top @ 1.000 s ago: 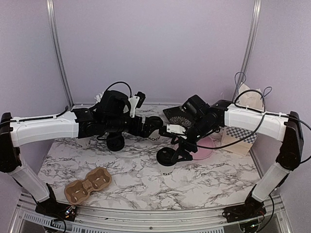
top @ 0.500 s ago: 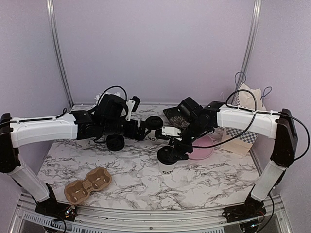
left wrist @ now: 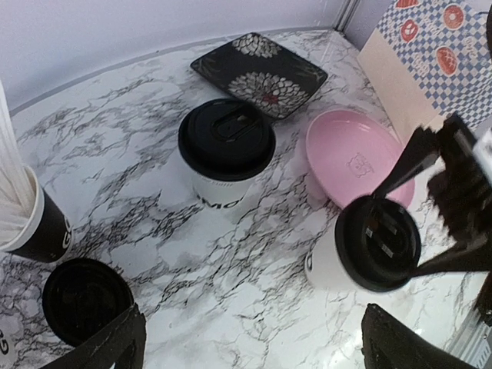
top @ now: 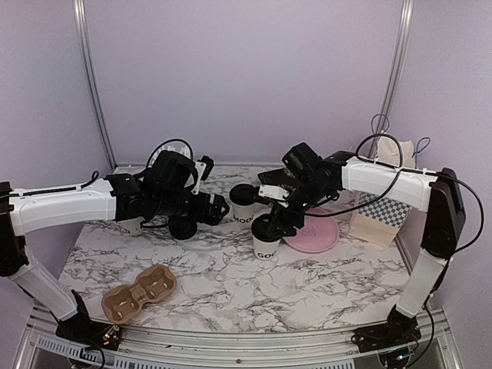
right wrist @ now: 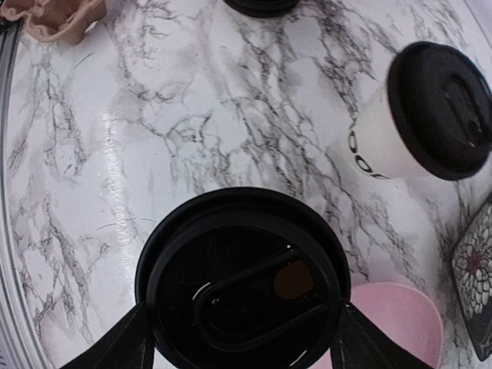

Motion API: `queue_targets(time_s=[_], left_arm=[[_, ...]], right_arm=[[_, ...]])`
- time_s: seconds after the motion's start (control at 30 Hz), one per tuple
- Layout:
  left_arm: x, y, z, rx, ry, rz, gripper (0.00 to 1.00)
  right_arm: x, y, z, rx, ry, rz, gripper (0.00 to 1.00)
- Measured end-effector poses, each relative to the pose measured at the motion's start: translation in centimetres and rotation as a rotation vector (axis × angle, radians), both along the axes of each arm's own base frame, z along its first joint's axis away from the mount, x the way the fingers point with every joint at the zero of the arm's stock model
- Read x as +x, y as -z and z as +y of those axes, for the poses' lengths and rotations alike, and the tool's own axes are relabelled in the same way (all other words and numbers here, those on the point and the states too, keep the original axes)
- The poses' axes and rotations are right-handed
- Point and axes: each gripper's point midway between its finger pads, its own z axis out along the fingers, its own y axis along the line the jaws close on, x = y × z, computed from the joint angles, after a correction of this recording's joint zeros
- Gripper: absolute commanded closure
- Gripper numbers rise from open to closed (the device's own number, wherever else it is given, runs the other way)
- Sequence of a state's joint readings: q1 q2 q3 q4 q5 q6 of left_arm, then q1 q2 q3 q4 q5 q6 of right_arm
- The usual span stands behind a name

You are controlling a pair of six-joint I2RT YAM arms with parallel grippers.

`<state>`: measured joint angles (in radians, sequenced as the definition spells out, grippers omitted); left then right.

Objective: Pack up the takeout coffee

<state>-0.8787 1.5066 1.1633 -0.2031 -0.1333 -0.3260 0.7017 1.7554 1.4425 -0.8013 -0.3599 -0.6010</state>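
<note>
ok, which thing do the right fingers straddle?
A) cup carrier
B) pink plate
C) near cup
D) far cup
C: in the right wrist view the right fingers sit on either side of the near cup, at its black lid, while the far cup stands apart on the table.

open marble [top: 231, 284] beside cup carrier [top: 140, 292]; gap between far cup [top: 244, 204] and near cup [top: 266, 247] looks tight.
</note>
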Motion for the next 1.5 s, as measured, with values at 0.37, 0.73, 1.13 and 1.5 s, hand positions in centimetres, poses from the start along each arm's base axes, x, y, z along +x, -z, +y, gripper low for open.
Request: queue_targets(time_s=[0.37, 0.73, 1.13, 1.5], left_arm=[[-3.7, 8.0, 7.4, 0.344, -0.084, 0.219, 0.13], [-6.0, 9.1, 10.7, 0.429, -0.119, 0.286, 0.13], [-5.1, 8.4, 9.6, 0.44, -0.1, 0.272, 0.13], [-3.4, 6.8, 7.3, 0.388, -0.075, 0.226, 0.15]], right_arm=[[10.9, -1.6, -2.4, 0.06, 0.242, -0.061, 0.27], [13.5, 0.5, -1.6, 0.045, 0.295, -0.042, 0.11], [11.9, -5.5, -3.0, 0.078, 0.32, -0.103, 0.04], [12.8, -21.0, -17.7, 0.196, 0.662, -0.436, 0.19]])
